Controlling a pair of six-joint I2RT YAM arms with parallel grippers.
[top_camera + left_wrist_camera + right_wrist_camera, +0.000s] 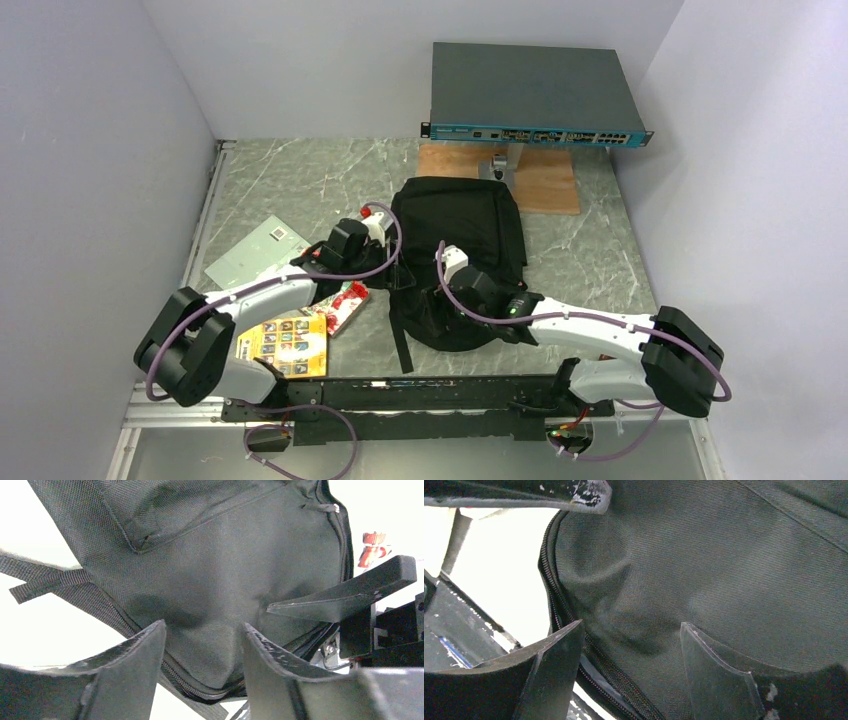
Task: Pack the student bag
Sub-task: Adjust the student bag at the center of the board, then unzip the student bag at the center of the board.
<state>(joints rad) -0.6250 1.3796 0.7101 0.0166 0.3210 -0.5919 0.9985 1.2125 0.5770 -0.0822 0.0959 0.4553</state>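
The student bag (462,232) is a black fabric backpack lying flat in the middle of the table, with a strap (400,340) trailing toward me. My left gripper (392,262) is at its left edge. In the left wrist view its jaws (202,632) stand open, with bag fabric (210,570) and the zipper edge bulging between the fingers. My right gripper (447,290) is at the bag's near left part, close to the left one. It is also open (629,640), its fingers straddling fabric beside the zipper (555,605). Each wrist view shows a finger of the other gripper.
A red and white packet (346,304), a yellow booklet (290,345) and a flat grey sheet (255,255) lie left of the bag under the left arm. A grey rack-mount box with a teal front (535,95) stands at the back over a wooden board (545,180).
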